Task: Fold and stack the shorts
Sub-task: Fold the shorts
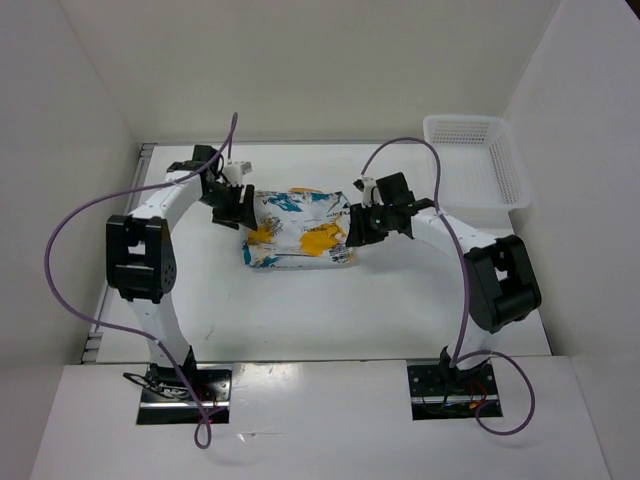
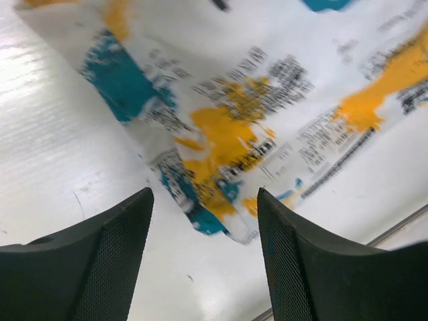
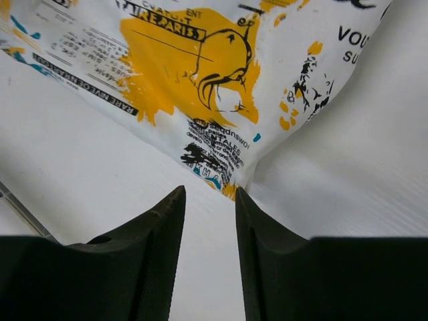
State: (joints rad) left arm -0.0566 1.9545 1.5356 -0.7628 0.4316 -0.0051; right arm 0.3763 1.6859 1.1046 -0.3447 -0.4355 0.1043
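Note:
The shorts (image 1: 298,228) lie folded in a compact bundle on the white table between my two arms, white with teal, yellow-orange and black print. My left gripper (image 1: 236,211) is open and empty at the bundle's left edge; in the left wrist view a corner of the shorts (image 2: 221,140) lies just ahead of my gripper (image 2: 204,200). My right gripper (image 1: 352,229) is open and empty at the bundle's right edge; in the right wrist view a fabric corner (image 3: 200,73) lies just beyond my gripper (image 3: 209,194).
A white plastic mesh basket (image 1: 476,172) stands at the back right of the table. White walls enclose the table on the left, back and right. Purple cables loop above both arms.

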